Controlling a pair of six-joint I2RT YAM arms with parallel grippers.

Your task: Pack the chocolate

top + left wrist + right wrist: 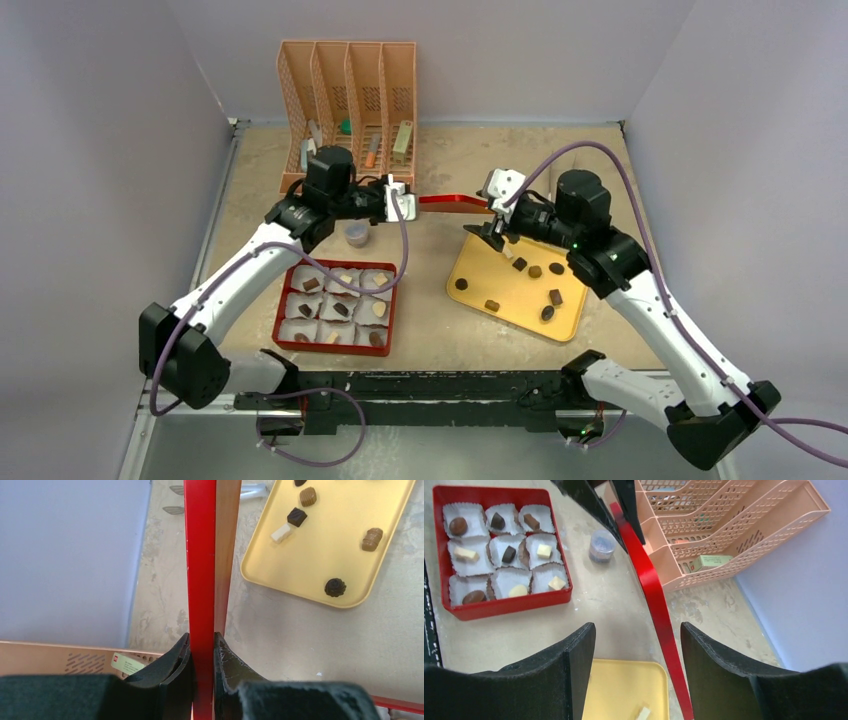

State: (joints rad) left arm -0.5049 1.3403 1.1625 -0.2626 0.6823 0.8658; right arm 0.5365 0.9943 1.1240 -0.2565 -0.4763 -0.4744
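The left gripper (pixel 201 641) is clamped tight on one end of a flat red lid (pixel 200 555), holding it on edge above the table. The lid's far end runs between the fingers of the right gripper (pixel 638 630), which stand wide apart and grip nothing. Beneath that gripper a yellow tray (pixel 500 285) carries loose chocolate (pixel 535 271). More pieces sit in paper cups (pixel 455 584) inside a red box (pixel 504 607) by the left arm. A small jar (pixel 356 234) stands between box and rack (pixel 350 80).
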